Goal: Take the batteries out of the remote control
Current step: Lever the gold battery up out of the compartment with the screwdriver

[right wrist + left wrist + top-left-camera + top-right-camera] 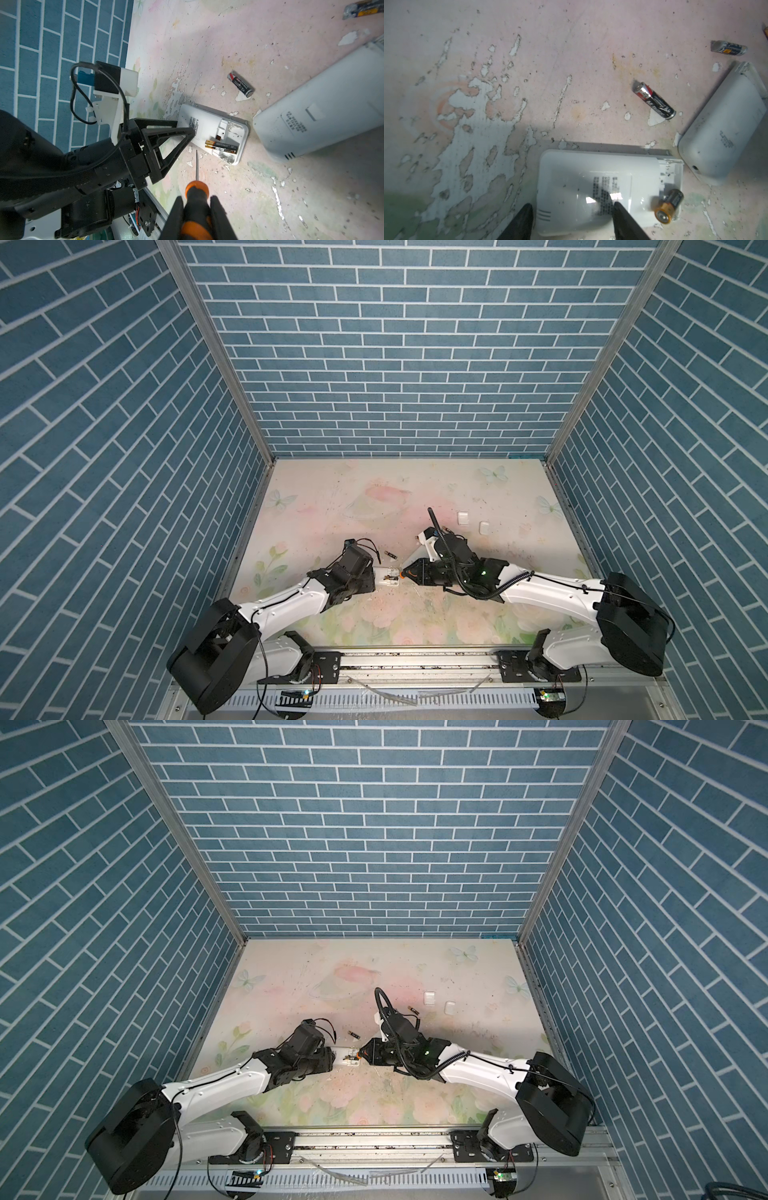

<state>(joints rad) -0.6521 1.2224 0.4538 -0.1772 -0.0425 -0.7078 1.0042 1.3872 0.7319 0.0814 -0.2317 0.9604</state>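
White shells cover both arms (286, 601), with bulky black joints (216, 647), looped black cables (436, 526) and open-framed black pincer fingers (166, 132).

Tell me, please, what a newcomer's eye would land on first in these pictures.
First, the small white remote control lying back-up on the flowered mat, front of centre, its compartment open with one battery still inside and the left hand resting on its other end. Next, the orange-and-black screwdriver clamped in the right hand, tip pointed towards that remote. A loose battery lies just beyond.
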